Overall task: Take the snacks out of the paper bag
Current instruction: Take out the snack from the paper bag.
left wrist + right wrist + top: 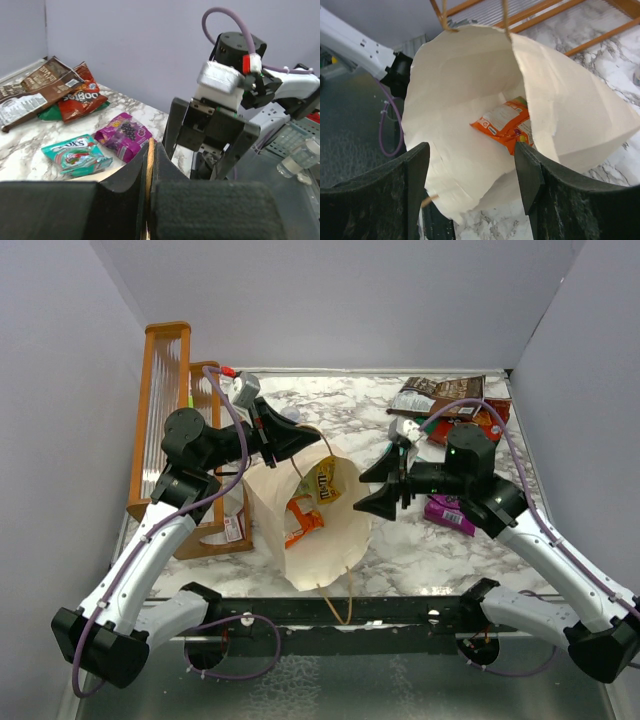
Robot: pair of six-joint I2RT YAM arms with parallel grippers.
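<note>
While the left gripper (150, 160) is pinched nearly closed on a thin tan strip of the paper bag (322, 552) (handle or rim, the wrist view doesn't settle which), the right gripper (470, 152) is spread wide with nothing in it, facing the bag mouth.

Bag: cream matte paper, creased, torn-looking edge on one side. It sits mid-table on the marble-pattern top (420, 550) with its mouth tipped toward the right arm. One tan loop handle (340, 605) trails over the near edge.

Inside: a glossy orange packet (506, 122) lies crumpled against the lower wall, and a yellow-brown candy pack (322, 480) is up near the far rim.

Already outside, far right: a brown chip bag (35, 90) overlaps an orange-red one (82, 97), with a green bag (50, 113) under both. The purple pouch (123, 135) and teal-pink packet (77, 156) lie flat, just beside each other.

The right arm covers part of that group in the top view. The orange-framed wooden rack (165, 410) stands left of the bag. A clear cup (300, 157) is off to the side.
</note>
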